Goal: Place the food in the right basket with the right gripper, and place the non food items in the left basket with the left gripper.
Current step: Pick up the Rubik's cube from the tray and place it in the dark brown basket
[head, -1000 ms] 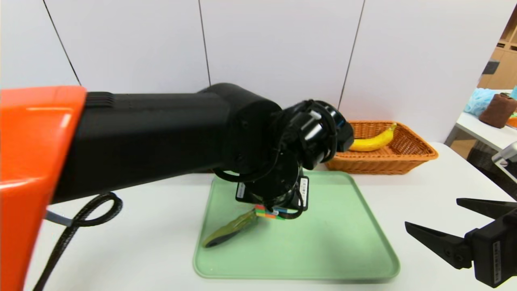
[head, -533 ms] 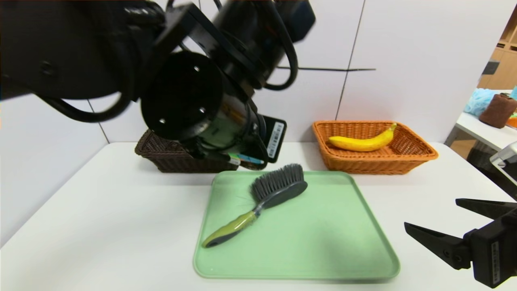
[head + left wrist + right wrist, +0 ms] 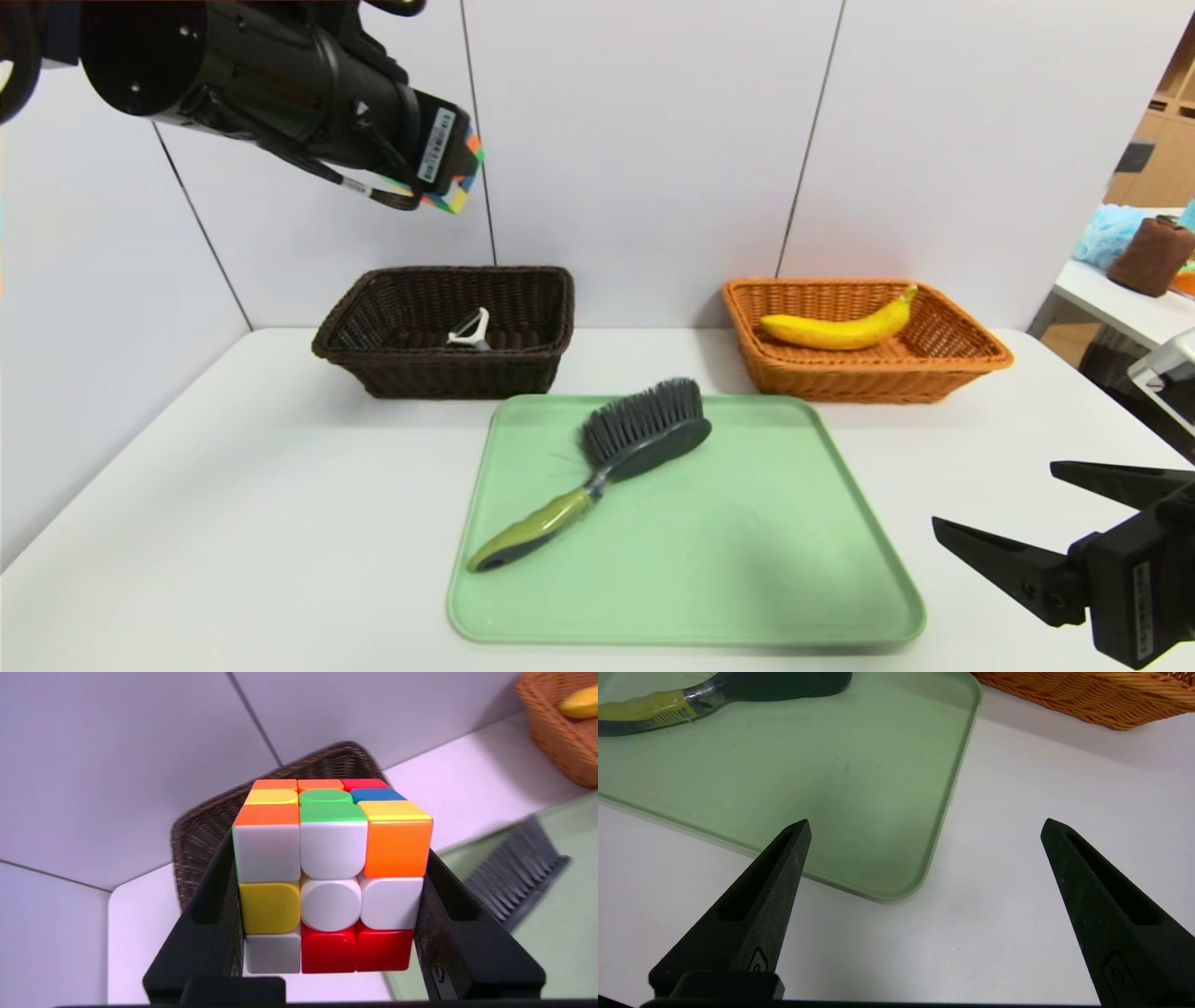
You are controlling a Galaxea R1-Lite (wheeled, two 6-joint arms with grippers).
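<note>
We've got the L end effector (image 3: pixel 329 877) gripping the puzzle cube (image 3: pixel 329 882), above & in front of the dark brown basket (image 3: pixel 443 373). Head view: its fingers + most of the cube hidden by the gripper body; L wrist view shows the cube clamped between both fingers. Peeler (image 3: pixel 470 329) in that basket, below the L end effector, seen in head view only; cube blocks it in L wrist view. Brush (image 3: pixel 597 476) on green tray (image 3: pixel 747 560), bristles cut off in R wrist view. Banana (image 3: pixel 836 331) in orange basket (image 3: pixel 868 381). R end effector (image 3: pixel 927 828) open, over tabletop (image 3: pixel 233 523) beside tray.
</note>
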